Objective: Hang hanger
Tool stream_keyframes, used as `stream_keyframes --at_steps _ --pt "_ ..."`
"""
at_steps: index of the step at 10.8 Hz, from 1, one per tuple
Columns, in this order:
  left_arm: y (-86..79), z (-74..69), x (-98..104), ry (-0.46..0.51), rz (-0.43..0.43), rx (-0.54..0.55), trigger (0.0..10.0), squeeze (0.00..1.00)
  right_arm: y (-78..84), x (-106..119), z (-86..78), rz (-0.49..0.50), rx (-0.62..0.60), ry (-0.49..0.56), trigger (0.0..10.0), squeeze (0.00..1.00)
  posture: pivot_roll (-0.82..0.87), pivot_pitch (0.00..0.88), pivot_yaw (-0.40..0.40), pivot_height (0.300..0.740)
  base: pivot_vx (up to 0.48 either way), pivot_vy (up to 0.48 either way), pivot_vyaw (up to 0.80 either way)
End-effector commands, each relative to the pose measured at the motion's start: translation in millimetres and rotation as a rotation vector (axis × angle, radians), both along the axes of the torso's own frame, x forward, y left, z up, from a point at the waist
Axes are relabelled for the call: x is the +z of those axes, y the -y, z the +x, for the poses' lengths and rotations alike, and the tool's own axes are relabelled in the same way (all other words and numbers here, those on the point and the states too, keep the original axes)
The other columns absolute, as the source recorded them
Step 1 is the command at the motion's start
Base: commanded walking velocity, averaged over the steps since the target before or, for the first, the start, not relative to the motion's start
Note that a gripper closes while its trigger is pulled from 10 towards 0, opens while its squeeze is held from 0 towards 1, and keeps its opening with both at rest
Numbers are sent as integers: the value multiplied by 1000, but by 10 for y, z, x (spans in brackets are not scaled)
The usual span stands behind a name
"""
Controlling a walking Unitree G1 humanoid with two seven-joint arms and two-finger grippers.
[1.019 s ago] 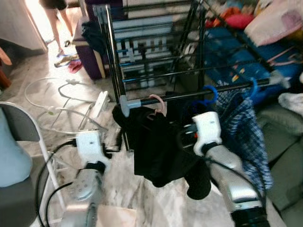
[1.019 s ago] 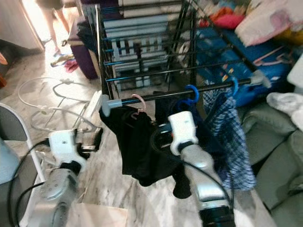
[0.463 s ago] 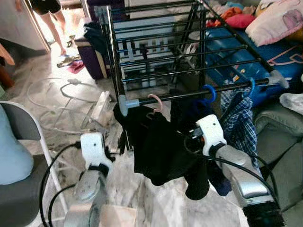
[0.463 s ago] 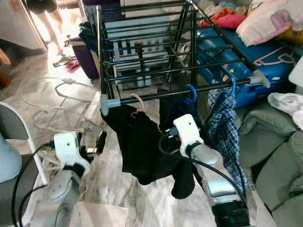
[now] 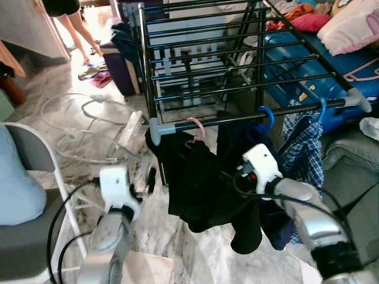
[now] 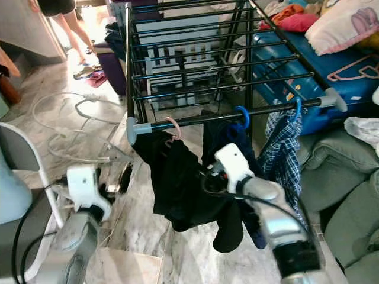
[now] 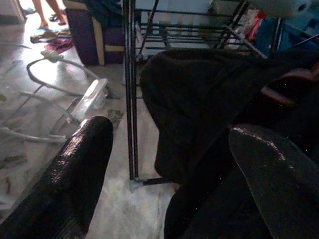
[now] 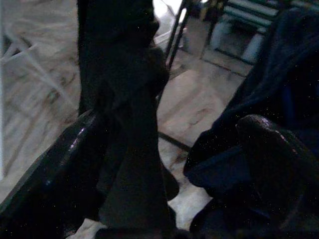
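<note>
Head views down onto drying rack [image 5: 237,65]

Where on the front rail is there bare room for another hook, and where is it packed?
The front rail is bare between the pink hanger and the first blue hanger, and again between the two blue hangers. Below the rail it is crowded: the black garment and plaid shirt hang close around the right gripper.

Two silver metal arms reach out from the robot, each ending in a boxy white wrist housing. The left arm [image 5: 109,236] is a smooth, rounded silver tube with black cables looping along its side up to the white block. The right arm [image 5: 308,216] is glossier, with a black band near its base and a thin black cable curling over its white housing. Each gripper's long fingers [image 7: 75,164] are glossy black and round-tipped.
</note>
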State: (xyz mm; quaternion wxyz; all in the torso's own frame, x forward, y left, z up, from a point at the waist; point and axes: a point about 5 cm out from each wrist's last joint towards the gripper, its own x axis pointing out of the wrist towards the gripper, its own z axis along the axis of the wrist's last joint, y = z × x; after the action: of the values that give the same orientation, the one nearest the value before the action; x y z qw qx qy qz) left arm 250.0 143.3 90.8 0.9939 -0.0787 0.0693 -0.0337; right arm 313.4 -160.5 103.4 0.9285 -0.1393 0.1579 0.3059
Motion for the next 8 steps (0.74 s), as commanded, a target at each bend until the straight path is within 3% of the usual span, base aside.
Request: stream_keyframes --at_steps 1,4,6,8 --pt "4 35 48 8 2 -1 10000 0 -79 52 50 28 61 -2 10000 0 -92 65 80 740 0 0 0" --pt "-42 12 75 3 7 19 10000 0 -183 88 110 93 194 12 10000 0 -72 76 74 740 0 0 0" --pt "-64 -17 76 -3 11 31 10000 0 -220 292 210 103 183 139 10000 1000 -63 90 66 740 0 0 0" --pt "-32 -36 88 -3 2 35 10000 0 -228 491 250 188 132 222 10000 1000 -67 105 59 740 0 0 0"
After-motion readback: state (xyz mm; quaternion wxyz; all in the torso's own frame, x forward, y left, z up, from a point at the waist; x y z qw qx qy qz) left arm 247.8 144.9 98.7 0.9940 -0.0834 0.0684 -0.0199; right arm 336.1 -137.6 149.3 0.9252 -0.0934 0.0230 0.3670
